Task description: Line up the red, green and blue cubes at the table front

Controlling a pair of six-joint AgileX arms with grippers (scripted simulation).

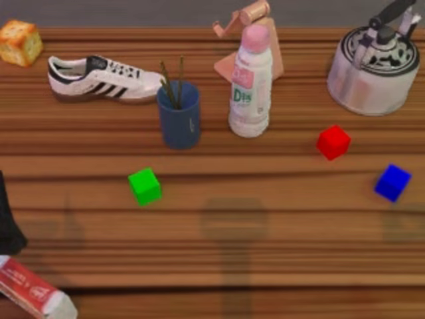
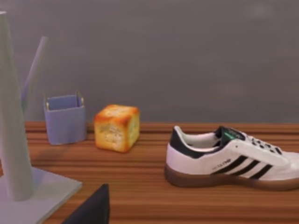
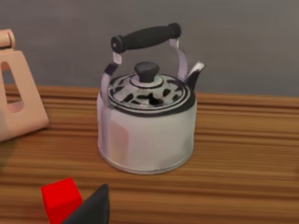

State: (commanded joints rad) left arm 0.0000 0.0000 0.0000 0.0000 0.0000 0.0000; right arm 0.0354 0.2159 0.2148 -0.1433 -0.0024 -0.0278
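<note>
Rendered test bench, not a lived-in room: striped brown wooden table (image 1: 279, 232) against a flat grey backdrop. Unrelated household items scattered across the upper half of the frame: sneaker (image 1: 103, 78), kettle (image 1: 372, 66), bottle (image 1: 251, 83), pen cup (image 1: 179, 114).

kettle (image 3: 147, 128), red cube (image 3: 60, 198), table (image 3: 243, 163)

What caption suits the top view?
Red cube, green cube and blue cube lie scattered across the table.
</note>
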